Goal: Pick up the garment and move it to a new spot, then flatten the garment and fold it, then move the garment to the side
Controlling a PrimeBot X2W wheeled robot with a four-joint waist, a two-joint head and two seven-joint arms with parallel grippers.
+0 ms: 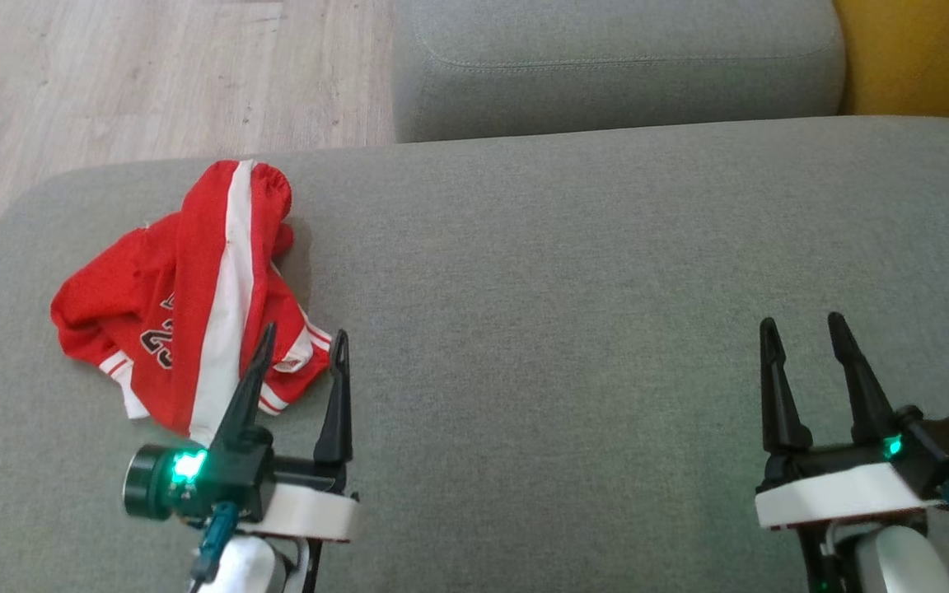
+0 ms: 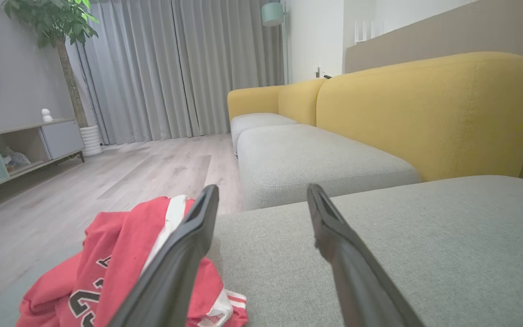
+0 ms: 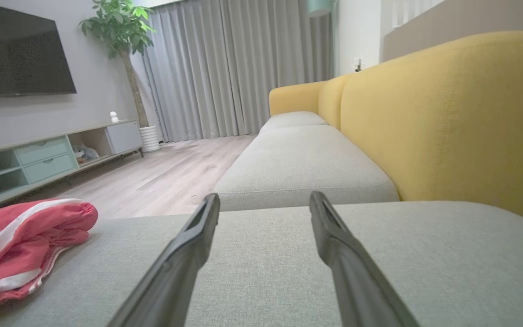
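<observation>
A crumpled red garment (image 1: 186,296) with a white stripe and dark numbers lies on the left part of the grey sofa cushion (image 1: 573,272). My left gripper (image 1: 303,339) stands open just right of and in front of it, its left finger overlapping the garment's near edge in the head view. The left wrist view shows the garment (image 2: 107,268) at the lower left, beside the left fingers (image 2: 184,245). My right gripper (image 1: 804,325) is open over bare cushion far to the right. From the right wrist view the garment (image 3: 21,240) lies at the far left.
A second grey seat cushion (image 1: 619,66) lies beyond, with a yellow backrest (image 1: 927,58) at the far right. Wooden floor (image 1: 128,74) lies off the cushion's left and far edges. A TV cabinet (image 3: 39,154) and potted plant (image 3: 120,27) stand across the room.
</observation>
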